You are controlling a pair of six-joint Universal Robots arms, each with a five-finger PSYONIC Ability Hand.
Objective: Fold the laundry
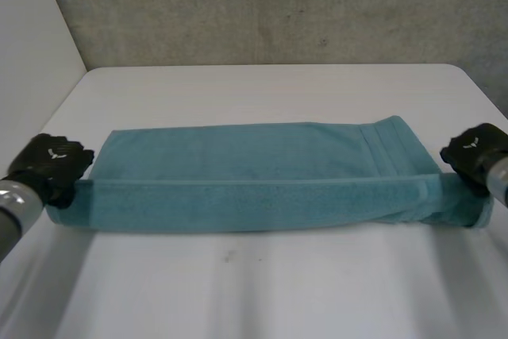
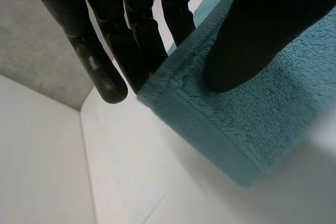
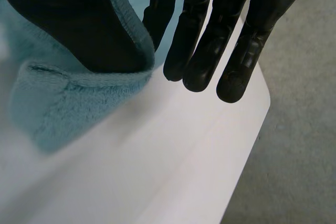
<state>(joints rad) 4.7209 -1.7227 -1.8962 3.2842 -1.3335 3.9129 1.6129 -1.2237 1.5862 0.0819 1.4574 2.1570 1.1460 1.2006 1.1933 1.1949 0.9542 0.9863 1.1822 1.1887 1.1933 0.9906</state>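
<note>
A teal towel (image 1: 254, 172) lies across the white table (image 1: 262, 283) as a long band, its near edge folded up over itself. My left hand (image 1: 51, 160) is at the towel's left end and my right hand (image 1: 476, 152) at its right end. In the left wrist view the left hand (image 2: 262, 24) has its thumb pressed on top of the towel's corner (image 2: 252, 114), and its fingers (image 2: 105, 51) reach down behind that edge, pinching it. In the right wrist view the right hand (image 3: 68, 24) pins the towel's end (image 3: 68, 103) with its thumb against one of the fingers (image 3: 205, 40).
A grey wall (image 1: 278, 5) stands behind the table's far edge and a pale panel (image 1: 32, 53) rises along its left side. Bare tabletop lies in front of the towel and beyond it. The table's right edge runs close to my right hand.
</note>
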